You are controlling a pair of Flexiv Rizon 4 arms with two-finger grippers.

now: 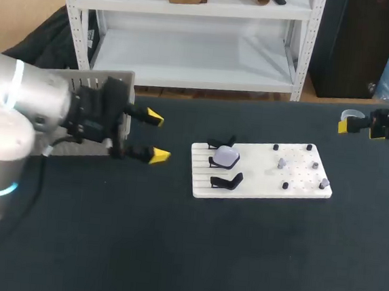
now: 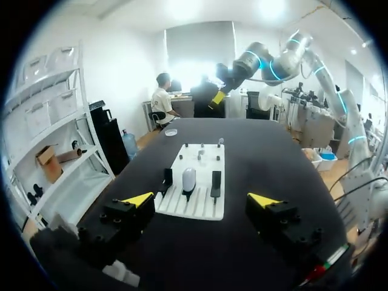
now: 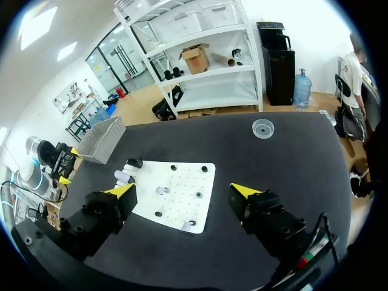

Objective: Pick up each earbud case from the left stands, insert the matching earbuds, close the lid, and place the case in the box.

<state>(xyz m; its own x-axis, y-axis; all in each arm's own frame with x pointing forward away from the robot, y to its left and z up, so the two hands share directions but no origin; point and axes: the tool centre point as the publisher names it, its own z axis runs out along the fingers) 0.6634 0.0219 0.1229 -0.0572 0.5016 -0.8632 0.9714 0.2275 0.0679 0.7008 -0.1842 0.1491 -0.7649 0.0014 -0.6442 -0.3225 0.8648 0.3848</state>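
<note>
L end effector (image 1: 153, 137) released, fingers wide apart, nothing btwn them. It hangs over the dark worktop (image 1: 171, 252), just left of the white board (image 1: 259, 184). Pale earbud case (image 1: 227, 156) sits on the middle of 3 black stands (image 1: 226, 181) at the board's left end. It's ahead of the L end effector, near but not touching. L wrist view: case (image 2: 189, 178) is straight ahead, roughly on the centre line btwn the two yellow tips.

R end effector (image 1: 360, 130) also released and empty, at the worktop's far right, well apart from board and case. R wrist view: board (image 3: 182, 182) lies below and ahead of it, w/ the case (image 3: 122, 176) at the board's far end, and a clear cup (image 3: 262, 128) ahead on the worktop.

Small pale bits (image 1: 281, 163) on the board's peg side, too small to ID. Grey box (image 1: 94, 81) at the worktop's left rear, behind the L arm.
</note>
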